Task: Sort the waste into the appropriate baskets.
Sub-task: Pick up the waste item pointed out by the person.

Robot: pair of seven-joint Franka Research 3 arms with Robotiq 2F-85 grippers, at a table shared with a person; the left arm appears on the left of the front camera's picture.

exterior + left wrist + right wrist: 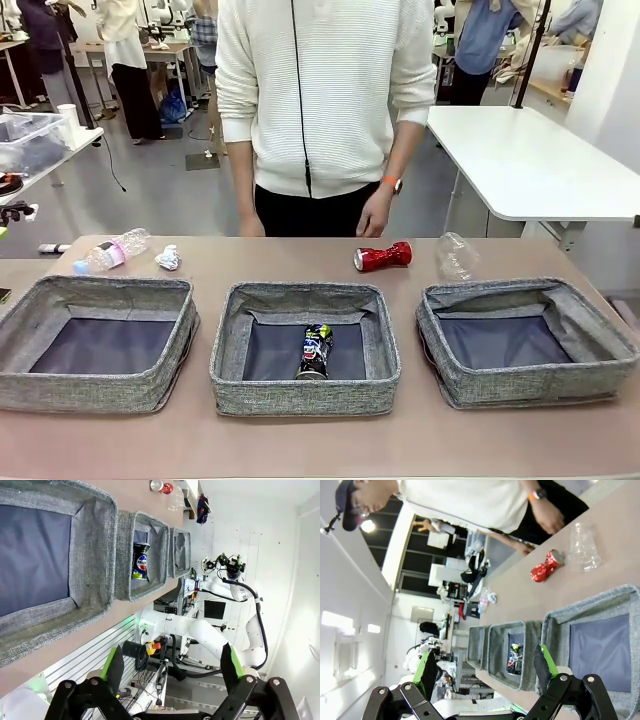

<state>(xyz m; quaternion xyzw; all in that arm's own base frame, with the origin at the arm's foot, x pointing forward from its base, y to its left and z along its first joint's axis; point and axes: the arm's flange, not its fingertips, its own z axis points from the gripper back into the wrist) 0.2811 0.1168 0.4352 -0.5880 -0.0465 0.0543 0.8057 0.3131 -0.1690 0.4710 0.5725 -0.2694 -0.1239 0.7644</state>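
Three grey woven baskets stand in a row: left (100,295), middle (305,298), right (525,295). A dark printed can (315,352) lies in the middle basket, seen also in the wrist views (141,562) (514,657). Behind the baskets lie a pink-labelled bottle (110,251), a white paper wad (168,258), a crushed red can (383,257) (545,567) and a clear bottle (455,255) (582,550). My left gripper (172,667) is open and holds nothing, off the table's near edge. My right gripper (485,669) is open too, raised off the near edge by the right basket (555,630).
A person in a white sweater stands at the far side, one hand (375,215) hanging just above the red can. A white table (530,160) stands at the back right. Bare tabletop (300,440) runs in front of the baskets.
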